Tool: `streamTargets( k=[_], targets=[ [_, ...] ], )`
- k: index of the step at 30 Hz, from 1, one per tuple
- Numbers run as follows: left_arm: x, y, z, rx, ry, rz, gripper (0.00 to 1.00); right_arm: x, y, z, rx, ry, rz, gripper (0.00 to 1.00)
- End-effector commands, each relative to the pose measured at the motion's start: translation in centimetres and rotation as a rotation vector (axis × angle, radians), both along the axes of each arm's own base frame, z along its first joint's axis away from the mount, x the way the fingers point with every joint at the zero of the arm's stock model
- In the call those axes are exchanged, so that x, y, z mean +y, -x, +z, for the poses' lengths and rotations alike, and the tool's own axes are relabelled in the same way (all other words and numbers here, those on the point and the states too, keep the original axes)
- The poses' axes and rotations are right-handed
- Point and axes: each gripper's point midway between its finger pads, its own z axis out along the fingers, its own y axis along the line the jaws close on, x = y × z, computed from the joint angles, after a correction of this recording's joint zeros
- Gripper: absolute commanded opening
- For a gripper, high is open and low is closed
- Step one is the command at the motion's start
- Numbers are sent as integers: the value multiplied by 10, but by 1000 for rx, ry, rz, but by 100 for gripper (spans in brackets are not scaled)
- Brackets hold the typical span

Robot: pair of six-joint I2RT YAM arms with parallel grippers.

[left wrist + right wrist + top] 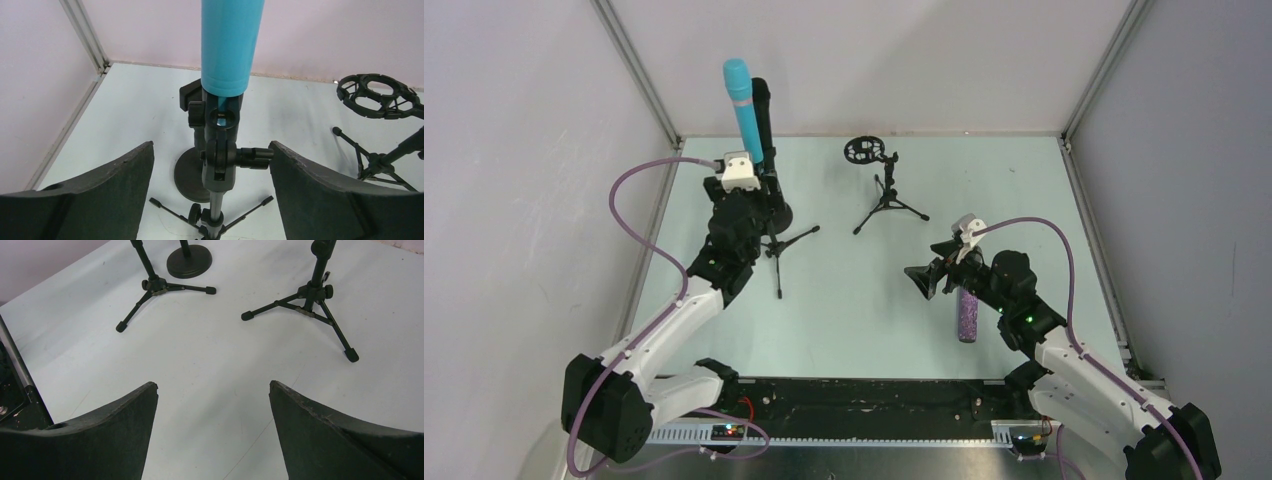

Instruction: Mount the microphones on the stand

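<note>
Two down, I think: blue mic [742, 105] and black mic [762, 115] stand upright in stands, back left. Purple mic [967, 315] lies flat beside my right gripper [213, 385]. It and left gripper [211, 146] gape wide, holding nothing. Ring stand [864, 152] looks empty.

A robot lab enclosure: blank white walls [514, 120]; aluminium framing [636, 70].

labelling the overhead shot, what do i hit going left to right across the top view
cyan-blue microphone → black microphone → shock-mount tripod stand → right gripper → glittery purple microphone
</note>
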Motion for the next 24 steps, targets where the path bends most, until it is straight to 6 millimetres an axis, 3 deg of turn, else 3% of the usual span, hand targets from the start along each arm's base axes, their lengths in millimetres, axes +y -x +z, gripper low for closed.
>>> streamTargets(
  k=[1,11,24],
  targets=[
    [14,0,26,-63,25,74,90,3,-4,27,-50,-40,-4,86],
    [24,7,35,-83,9,108,92,5,-4,30,-60,-48,2,86],
    [24,27,66,-154,-53,78,100,5,-4,32,-72,-47,7,86]
  ],
)
